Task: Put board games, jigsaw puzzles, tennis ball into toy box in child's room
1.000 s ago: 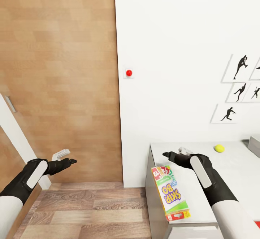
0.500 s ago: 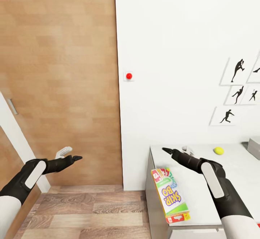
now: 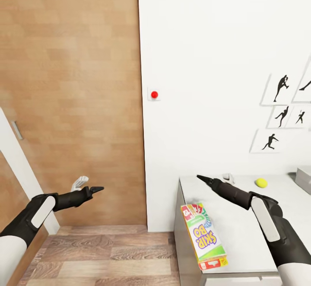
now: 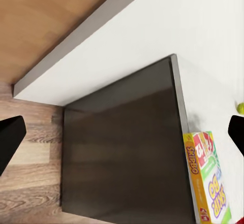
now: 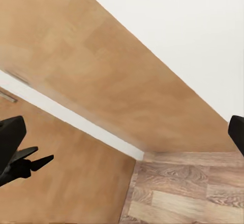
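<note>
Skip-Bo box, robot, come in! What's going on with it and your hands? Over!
Left gripper open, empty, off the table. Right gripper open, empty, above the table. Skip-Bo box flat at table's near corner, untouched. Tennis ball farther back. Nothing blocking.

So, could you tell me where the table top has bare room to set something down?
The widest free patch on the table lies between the Skip-Bo box at its near left edge and the tennis ball toward the wall, though the right arm hangs over it. The far right corner by the grey box is tighter.
</note>
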Tool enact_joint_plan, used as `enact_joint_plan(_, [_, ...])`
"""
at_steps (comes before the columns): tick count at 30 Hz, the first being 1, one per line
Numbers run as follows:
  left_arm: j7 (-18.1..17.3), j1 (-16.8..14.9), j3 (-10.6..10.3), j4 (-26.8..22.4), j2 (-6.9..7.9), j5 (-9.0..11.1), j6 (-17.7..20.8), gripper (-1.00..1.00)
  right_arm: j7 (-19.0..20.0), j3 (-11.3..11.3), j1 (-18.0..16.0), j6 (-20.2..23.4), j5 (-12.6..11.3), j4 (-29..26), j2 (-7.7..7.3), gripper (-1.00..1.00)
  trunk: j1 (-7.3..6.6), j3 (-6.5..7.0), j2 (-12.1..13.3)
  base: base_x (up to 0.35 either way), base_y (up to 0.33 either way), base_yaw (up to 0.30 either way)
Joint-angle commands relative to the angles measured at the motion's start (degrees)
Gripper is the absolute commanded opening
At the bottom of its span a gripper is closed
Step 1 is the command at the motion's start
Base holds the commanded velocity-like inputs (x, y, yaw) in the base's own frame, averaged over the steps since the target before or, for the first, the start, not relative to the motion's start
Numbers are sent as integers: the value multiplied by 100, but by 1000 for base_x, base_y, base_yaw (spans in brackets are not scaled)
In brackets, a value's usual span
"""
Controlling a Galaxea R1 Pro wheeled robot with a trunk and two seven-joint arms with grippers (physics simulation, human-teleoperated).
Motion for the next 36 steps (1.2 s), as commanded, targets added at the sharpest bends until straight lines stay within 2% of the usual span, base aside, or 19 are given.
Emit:
enact_joint_plan(1, [-14,-8,-14,10,3,29,20,100,117,-24,0,37,-6,-1,-20,100,4,-4,-13,0,0,0])
enact_joint_plan(9, [-57,-6,-17,44,-43,18,-7,100,637,-195,26,27,9,1,-103,100,4,60,-13,0,0,0])
enact_joint_plan(16, [-66,-8,-28,49,-143,-7,-24,100,664,-225,29,-65,22,24,-100,100,4,73,-13,0,0,0])
enact_joint_plan(20, [-64,-6,-34,49,-174,-25,-27,100,680,-226,37,-475,27,51,-99,100,4,75,-13,0,0,0])
enact_joint_plan(23, [-61,-5,-44,50,-219,-44,-28,100,696,-223,38,-579,27,56,-99,100,4,75,-13,0,0,0])
enact_joint_plan(36, [-72,-9,-63,31,-318,1,29,100,725,-228,39,-627,13,52,-106,100,4,75,-13,0,0,0])
